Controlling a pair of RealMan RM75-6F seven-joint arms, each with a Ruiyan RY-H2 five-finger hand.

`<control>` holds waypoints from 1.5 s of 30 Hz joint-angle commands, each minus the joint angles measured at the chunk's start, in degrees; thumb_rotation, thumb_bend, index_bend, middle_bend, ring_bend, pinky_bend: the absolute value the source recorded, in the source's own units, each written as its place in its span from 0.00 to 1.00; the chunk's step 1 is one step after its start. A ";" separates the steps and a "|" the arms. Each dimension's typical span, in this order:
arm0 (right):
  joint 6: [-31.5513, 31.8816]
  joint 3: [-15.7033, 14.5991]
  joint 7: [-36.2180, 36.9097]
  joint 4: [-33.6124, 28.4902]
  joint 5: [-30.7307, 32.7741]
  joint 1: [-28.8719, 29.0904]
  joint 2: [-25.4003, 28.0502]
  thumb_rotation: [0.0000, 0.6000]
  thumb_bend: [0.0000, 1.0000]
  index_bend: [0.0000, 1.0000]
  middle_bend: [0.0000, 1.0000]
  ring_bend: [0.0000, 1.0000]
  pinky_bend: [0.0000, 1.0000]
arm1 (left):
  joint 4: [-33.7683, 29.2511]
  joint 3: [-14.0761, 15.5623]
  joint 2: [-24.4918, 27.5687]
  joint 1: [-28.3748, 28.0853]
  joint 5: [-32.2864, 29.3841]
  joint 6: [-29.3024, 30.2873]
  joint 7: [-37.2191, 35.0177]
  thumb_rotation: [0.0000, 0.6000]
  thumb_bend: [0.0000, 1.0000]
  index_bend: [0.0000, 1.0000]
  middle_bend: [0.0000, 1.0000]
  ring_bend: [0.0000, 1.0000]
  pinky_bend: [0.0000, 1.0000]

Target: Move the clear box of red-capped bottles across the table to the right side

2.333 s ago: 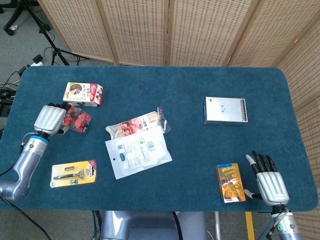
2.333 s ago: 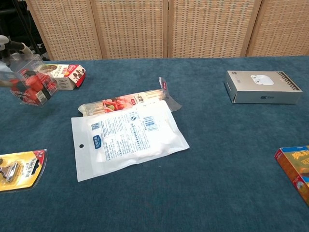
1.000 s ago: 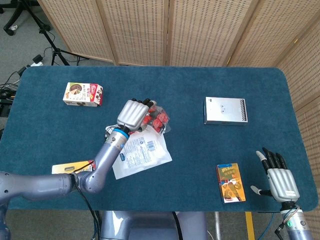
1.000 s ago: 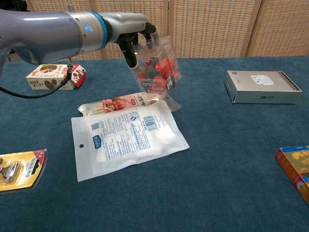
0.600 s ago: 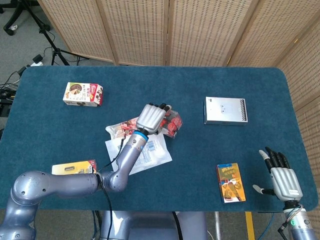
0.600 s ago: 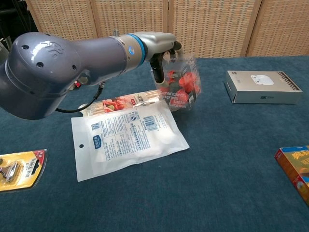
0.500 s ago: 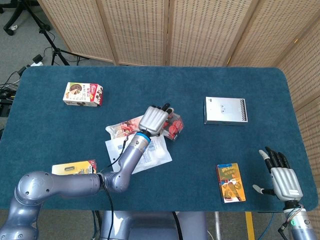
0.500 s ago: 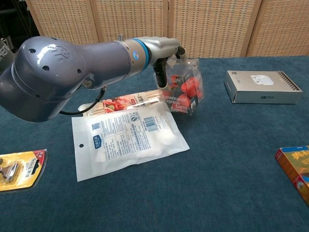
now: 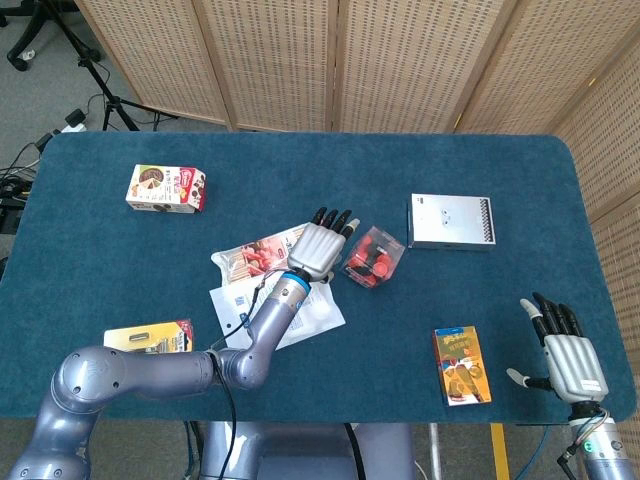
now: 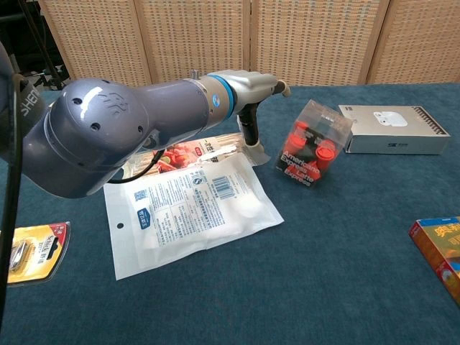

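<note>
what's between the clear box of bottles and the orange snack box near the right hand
Nothing: in the head view, only bare blue tabletop separates the clear box and the orange snack box.

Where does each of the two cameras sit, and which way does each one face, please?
Head view: high above the table's near edge, looking steeply down on the whole blue table; shows the left hand with its arm, and the right hand.
Chest view: low at the near edge, looking forward and down across the table toward the wicker screens; shows only the left arm, its hand mostly in view.
Shared: the clear box of red-capped bottles, the silver box and the white pouch.
</note>
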 commanded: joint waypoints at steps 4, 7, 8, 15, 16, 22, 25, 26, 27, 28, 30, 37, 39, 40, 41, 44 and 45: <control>0.21 0.01 -0.05 -0.08 -0.07 -0.08 0.02 1.00 0.05 0.02 0.00 0.00 0.00 | 0.26 -0.39 -0.06 0.69 1.87 1.04 -2.00 1.00 0.19 0.00 0.00 0.00 0.00; 0.30 0.04 -0.11 -0.06 -0.06 -0.10 0.05 1.00 0.05 0.02 0.00 0.00 0.00 | -0.66 -0.78 0.96 1.46 3.06 1.63 -3.37 1.00 0.19 0.00 0.00 0.00 0.00; 0.31 0.03 -0.11 -0.05 -0.09 -0.11 0.04 1.00 0.05 0.02 0.00 0.00 0.00 | -1.26 -0.98 1.53 1.78 3.36 1.86 -3.80 1.00 0.20 0.00 0.00 0.00 0.00; 0.44 -0.07 -0.63 -0.13 -0.27 -0.14 -0.08 1.00 0.05 0.02 0.00 0.00 0.00 | -14.39 0.24 10.76 7.93 14.33 13.98 -6.09 1.00 0.21 0.00 0.00 0.00 0.00; 0.47 -0.10 -0.80 -0.18 -0.33 -0.14 -0.12 1.00 0.05 0.02 0.00 0.00 0.00 | -16.77 1.37 12.19 9.39 16.54 16.09 -6.29 1.00 0.21 0.00 0.00 0.00 0.00; 0.93 -0.31 -2.81 -0.57 -0.98 -0.13 -0.75 1.00 0.05 0.02 0.00 0.00 0.00 | -32.06 12.67 22.81 21.07 28.61 30.58 -3.73 1.00 0.21 0.00 0.00 0.00 0.00; 1.07 -0.49 -4.71 -0.70 -1.23 -0.10 -1.40 1.00 0.05 0.02 0.00 0.00 0.00 | -38.58 19.89 27.87 27.92 35.22 37.22 -3.36 1.00 0.21 0.00 0.00 0.00 0.00; 1.02 -0.50 -5.29 -0.74 -1.14 -0.07 -1.60 1.00 0.05 0.02 0.00 0.00 0.00 | -39.59 21.54 28.86 29.65 36.69 38.32 -3.95 1.00 0.22 0.00 0.00 0.00 0.00; 1.00 -0.48 -5.79 -0.80 -1.03 -0.05 -1.78 1.00 0.05 0.02 0.00 0.00 0.00 | -40.56 23.44 29.88 31.69 37.94 39.47 -4.87 1.00 0.22 0.00 0.00 0.00 0.00; 0.87 -0.65 -6.69 -0.74 -1.26 0.05 -2.03 1.00 0.05 0.02 0.00 0.00 0.00 | -42.27 26.98 31.35 35.70 39.40 42.22 -7.06 1.00 0.22 0.00 0.00 0.00 0.00; 1.28 -0.58 -7.17 -0.80 -1.46 0.00 -2.43 1.00 0.05 0.02 0.00 0.00 0.00 | -42.36 31.38 32.67 41.28 44.16 46.07 -11.60 1.00 0.22 0.00 0.00 0.00 0.00; 3.49 0.84 -8.59 -0.85 -1.44 -0.10 -3.34 1.00 0.05 0.02 0.00 0.00 0.00 | -37.40 35.81 32.00 51.14 48.26 49.12 -18.01 1.00 0.22 0.00 0.00 0.00 0.00; 3.74 1.57 -10.28 -2.27 -1.49 0.38 -2.69 1.00 0.04 0.01 0.00 0.00 0.00 | -35.73 35.82 31.38 53.26 48.42 49.34 -19.11 1.00 0.22 0.00 0.00 0.00 0.00; 3.73 2.01 -11.58 -3.50 -1.64 0.82 -2.08 1.00 0.03 0.00 0.00 0.00 0.00 | -35.02 35.75 31.13 54.14 48.35 49.10 -20.05 1.00 0.22 0.00 0.00 0.00 0.00; 3.55 2.70 -13.77 -5.73 -1.87 1.58 -1.02 1.00 0.03 0.00 0.00 0.00 0.00 | -34.30 35.55 31.00 55.07 48.06 48.44 -21.39 1.00 0.22 0.00 0.00 0.00 0.00; 2.13 5.24 -20.89 -13.91 -1.32 4.24 1.79 1.00 0.04 0.00 0.00 0.00 0.00 | -32.91 34.42 31.01 56.48 46.93 46.05 -24.38 1.00 0.22 0.00 0.00 0.00 0.00; 1.17 6.03 -22.96 -16.71 -1.21 5.39 2.60 1.00 0.04 0.00 0.00 0.00 0.00 | -32.81 34.09 31.31 56.60 46.72 45.20 -24.81 1.00 0.22 0.00 0.00 0.00 0.00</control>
